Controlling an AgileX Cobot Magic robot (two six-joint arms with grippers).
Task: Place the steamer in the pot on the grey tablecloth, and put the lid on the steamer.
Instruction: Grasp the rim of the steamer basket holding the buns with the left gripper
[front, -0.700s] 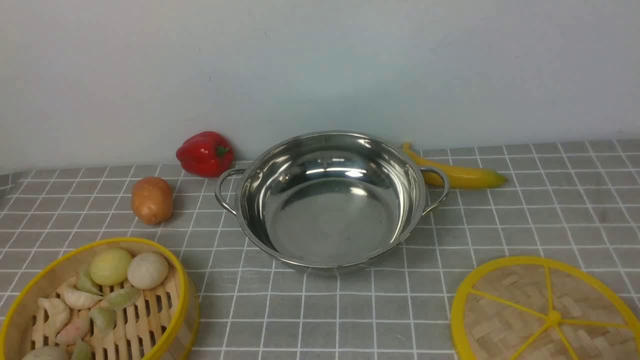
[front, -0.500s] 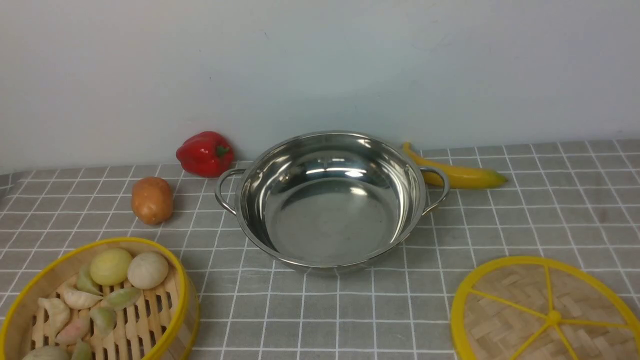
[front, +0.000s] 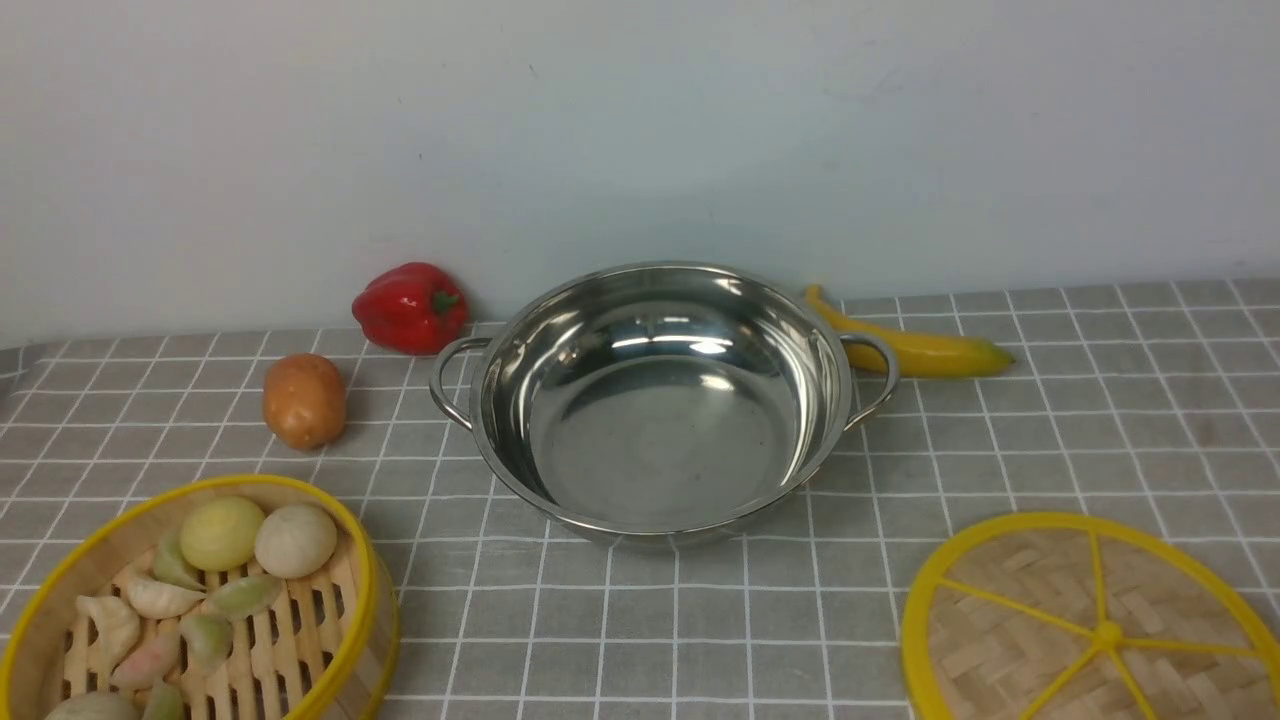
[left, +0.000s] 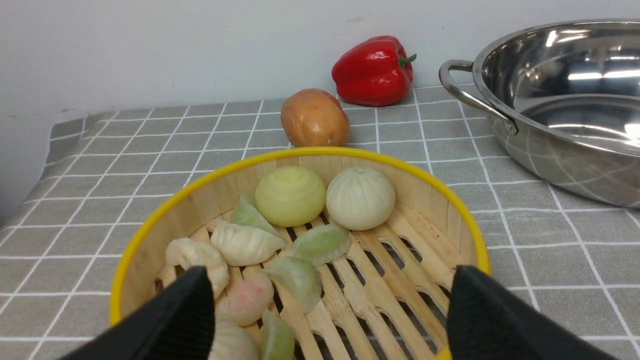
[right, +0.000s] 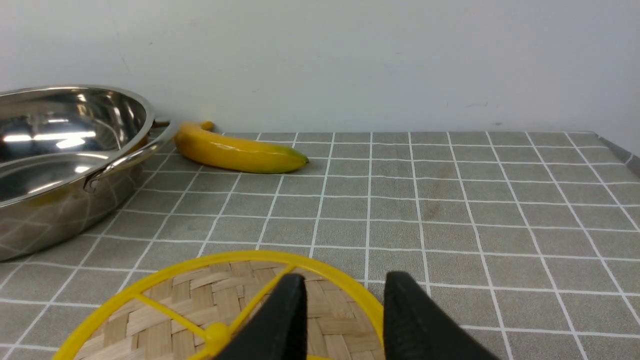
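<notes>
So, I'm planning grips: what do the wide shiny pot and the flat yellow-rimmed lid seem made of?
The wide shiny pot looks like polished stainless steel, given its mirror reflections. The flat yellow-rimmed lid looks like matte woven bamboo strips; its rim is possibly plastic.

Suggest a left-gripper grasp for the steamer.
Likely the steamer wall on the pot side, from above, one finger inside, one outside: slats there are bare, dumplings crowd the other side, and the open left gripper looks narrower than the steamer.
</notes>
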